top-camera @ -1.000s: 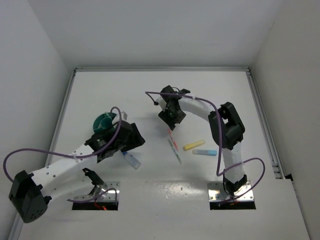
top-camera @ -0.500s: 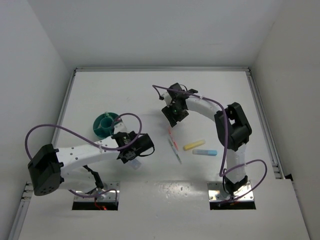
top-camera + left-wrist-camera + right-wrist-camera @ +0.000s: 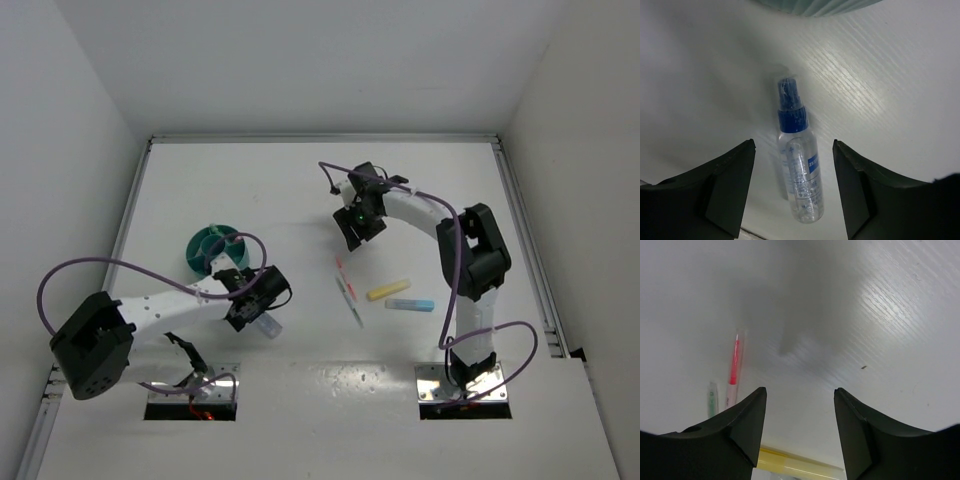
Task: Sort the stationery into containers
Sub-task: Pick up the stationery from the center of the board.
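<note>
A clear bottle with a blue cap [image 3: 797, 170] lies flat on the white table, and my left gripper [image 3: 793, 146] hovers above it, open, one finger on each side. In the top view the left gripper [image 3: 258, 304] covers most of the bottle [image 3: 269, 326]. The round teal organiser [image 3: 212, 248] stands just behind it; its rim [image 3: 815, 6] shows at the top of the left wrist view. My right gripper [image 3: 357, 230] is open and empty above bare table, beyond a pink pen [image 3: 734, 369], a green pen [image 3: 713, 399] and a yellow marker [image 3: 795, 466].
In the top view the two thin pens [image 3: 347, 290] lie mid-table, with the yellow marker [image 3: 388, 289] and a blue marker [image 3: 410, 304] to their right. White walls enclose the table at the back and both sides.
My left gripper has moved down over the bottle. My right gripper has drifted right, away from the pens.
</note>
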